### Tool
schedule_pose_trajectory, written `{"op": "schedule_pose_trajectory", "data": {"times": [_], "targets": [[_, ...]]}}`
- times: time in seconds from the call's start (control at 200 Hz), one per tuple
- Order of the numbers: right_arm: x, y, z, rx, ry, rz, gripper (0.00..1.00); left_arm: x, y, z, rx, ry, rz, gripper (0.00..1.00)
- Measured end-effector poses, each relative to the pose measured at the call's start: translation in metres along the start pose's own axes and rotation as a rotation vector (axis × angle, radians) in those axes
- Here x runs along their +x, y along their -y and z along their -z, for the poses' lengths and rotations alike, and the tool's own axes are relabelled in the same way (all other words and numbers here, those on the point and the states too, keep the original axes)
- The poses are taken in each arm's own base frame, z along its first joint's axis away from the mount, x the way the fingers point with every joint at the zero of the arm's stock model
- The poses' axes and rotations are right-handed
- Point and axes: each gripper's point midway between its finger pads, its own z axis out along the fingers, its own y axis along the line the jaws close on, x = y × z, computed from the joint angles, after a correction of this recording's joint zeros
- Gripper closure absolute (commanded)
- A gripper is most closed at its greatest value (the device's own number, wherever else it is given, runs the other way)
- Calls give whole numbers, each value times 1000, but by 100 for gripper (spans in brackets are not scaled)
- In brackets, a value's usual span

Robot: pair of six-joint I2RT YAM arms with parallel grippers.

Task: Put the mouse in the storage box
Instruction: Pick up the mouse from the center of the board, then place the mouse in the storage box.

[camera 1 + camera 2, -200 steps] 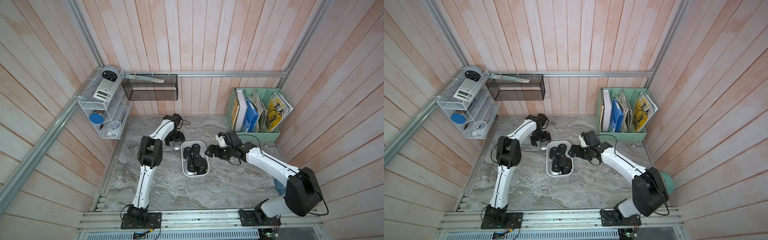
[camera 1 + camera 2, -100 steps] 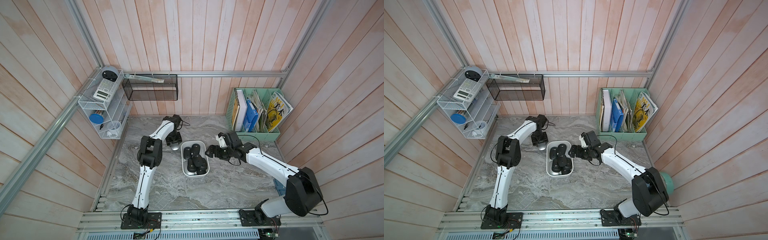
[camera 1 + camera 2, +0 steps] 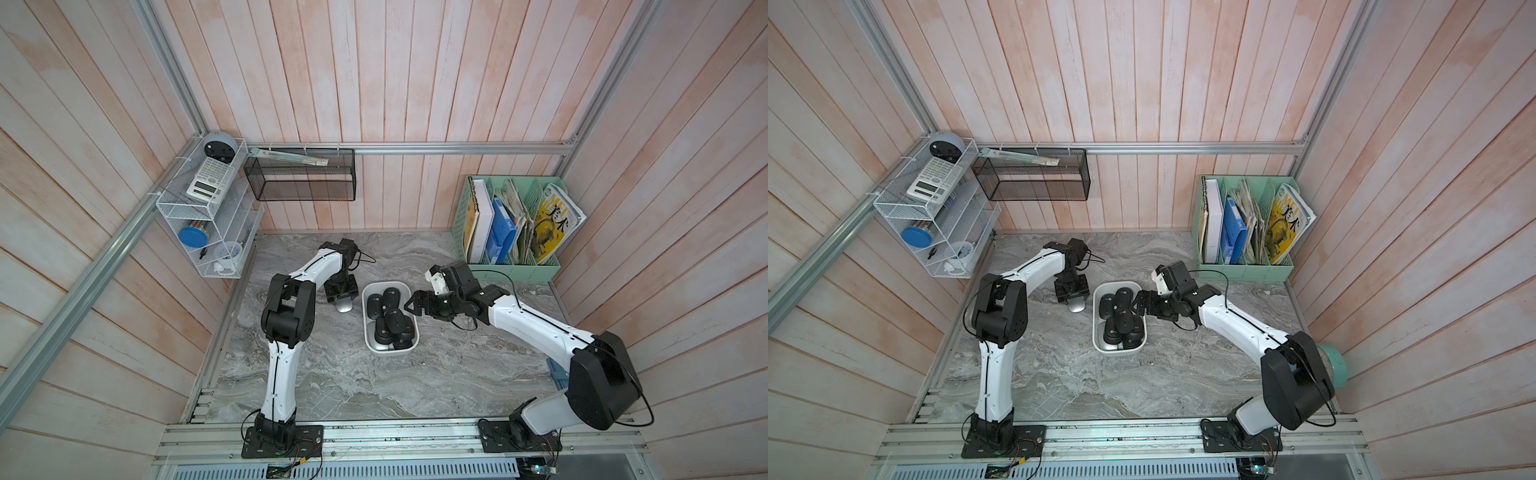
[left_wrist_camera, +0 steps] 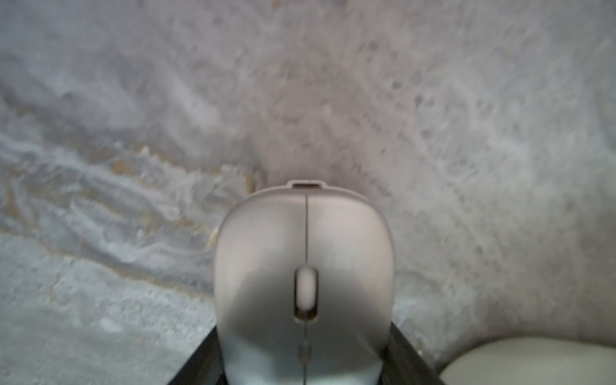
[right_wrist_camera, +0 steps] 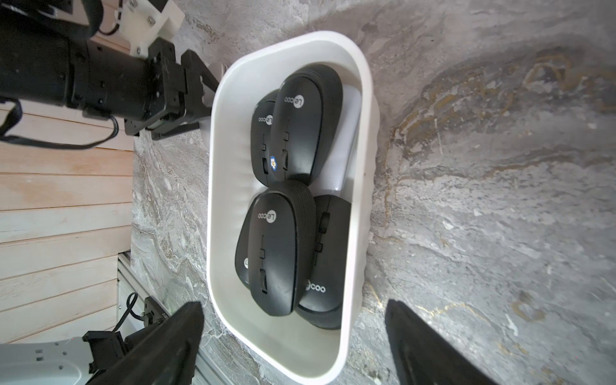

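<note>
Tabletop (image 3: 332, 374): grey marble, both arms reaching inward from the near rail.
Storage box (image 3: 390, 353): white tub mid-table, long axis running near to far. It holds a pile of black mice (image 5: 273, 253), and a pale one partly shows under them.
Right gripper (image 3: 413, 306): at the box's right rim, fingers spread wide with nothing between them.
Silver mouse (image 4: 305, 266): outside the box, just beside its far left corner, scroll wheel up. Whether it rests on the marble or is lifted cannot be told.
Left gripper (image 3: 341, 291): pointing down over the silver mouse, fingers clamped on its two sides.
File holder (image 3: 511, 272): mint green, far right, filled with books and magazines.
Mesh basket (image 3: 303, 183): black, hung on the back wall.
</note>
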Motion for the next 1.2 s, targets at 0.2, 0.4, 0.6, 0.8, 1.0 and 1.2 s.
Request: {"op": "schedule_pose_trajectory", "data": {"times": [0.2,0.4,0.6,0.8,1.0,1.2], "targets": [[-12,-20,-25,-88,-23,36,8,13,3,60,86,105,-10,56],[-27,-40,-51,-206,-42,43,9,35,35,96,185,155,-64,56],[-49,-55,-50,-277,1,53,12,56,60,94,217,129,-106,56],[-56,-36,-49,-256,19,17,12,65,70,94,228,119,-116,56],[-40,3,-45,-159,17,-47,12,70,90,89,242,99,-146,56],[-38,27,-17,-97,63,-69,12,73,106,72,251,53,-164,56]]}}
